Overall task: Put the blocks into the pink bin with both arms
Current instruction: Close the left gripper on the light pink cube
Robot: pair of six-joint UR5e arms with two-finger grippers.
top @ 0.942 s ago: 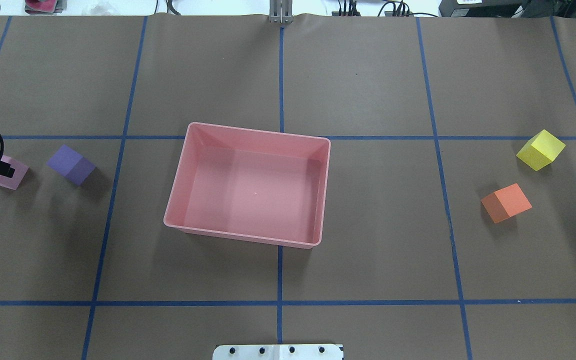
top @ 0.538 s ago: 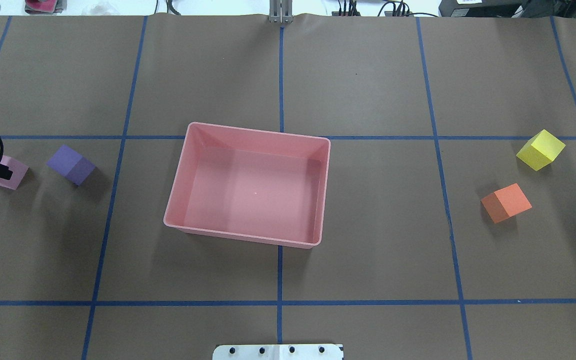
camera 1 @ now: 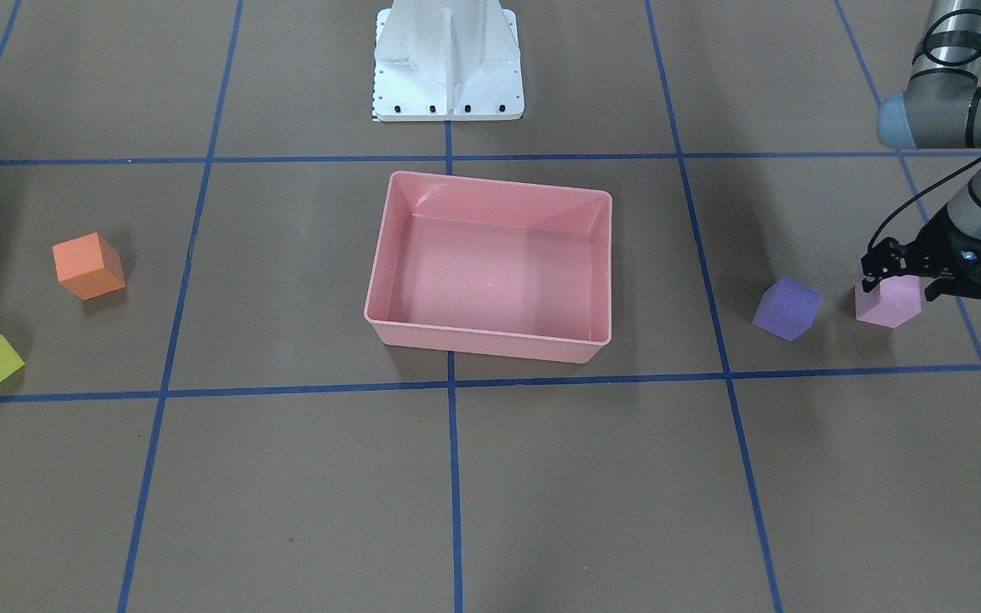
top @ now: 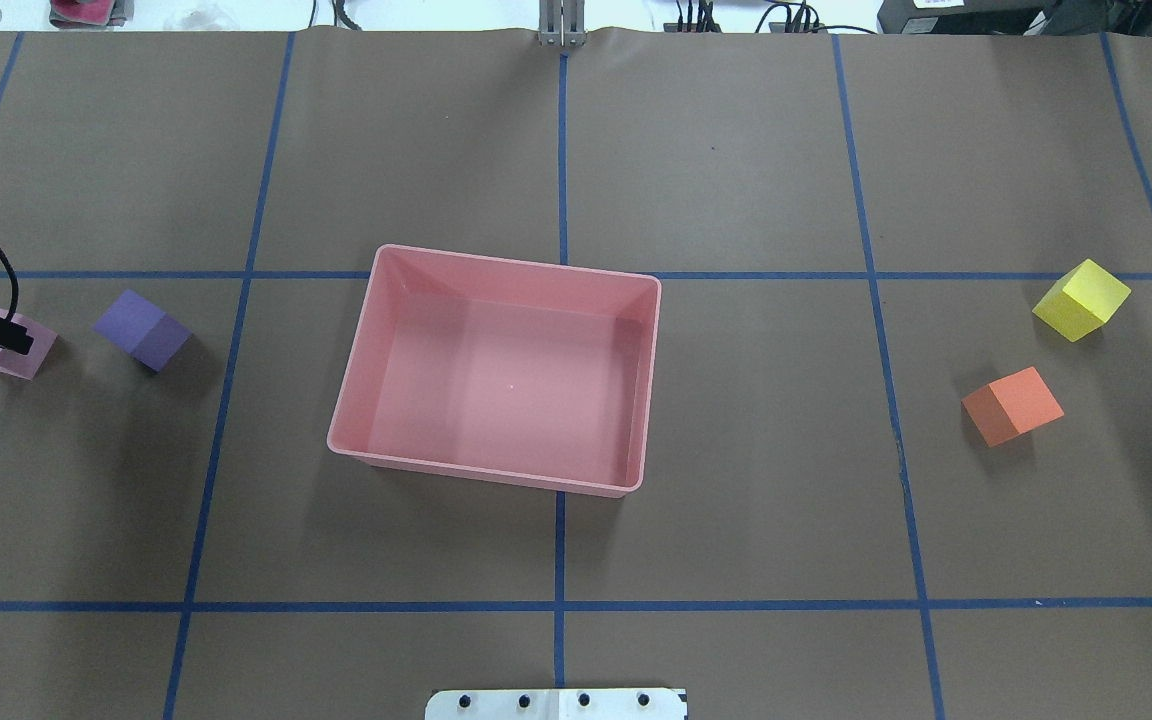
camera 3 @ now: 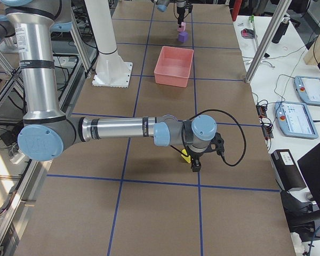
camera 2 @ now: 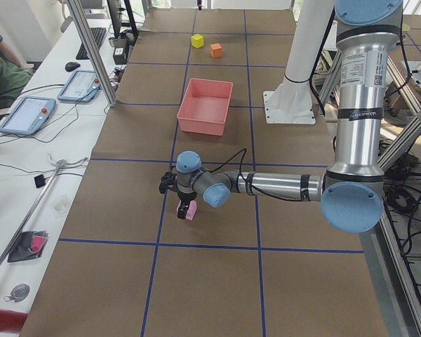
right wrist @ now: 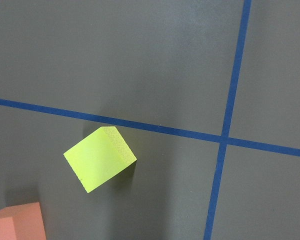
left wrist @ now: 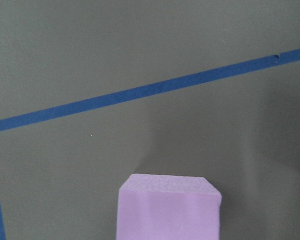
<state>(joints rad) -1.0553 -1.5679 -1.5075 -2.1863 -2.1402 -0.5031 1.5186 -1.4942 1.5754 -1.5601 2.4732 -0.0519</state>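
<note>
The pink bin (top: 516,262) sits empty mid-table, also in the front view (camera 1: 490,336). My left gripper (camera 1: 899,281) hangs over the pink-lilac block (camera 1: 886,305), its fingers either side of the block's top, and looks open. In the overhead view the left gripper (top: 6,338) is at the left edge, over that block (top: 26,352). The block fills the bottom of the left wrist view (left wrist: 170,210). The purple block (top: 143,328) lies just beside it. The yellow block (top: 1081,298) and orange block (top: 1013,405) lie far right. My right gripper (camera 3: 194,164) hovers over the yellow block (right wrist: 100,158); I cannot tell its state.
The white robot base (camera 1: 448,64) stands behind the bin. Blue tape lines cross the brown table cover. Operator desks with tablets (camera 2: 28,112) run along the table side opposite the base.
The left gripper has lowered slightly over the pink-lilac block. The blocks and the bin have not moved.
</note>
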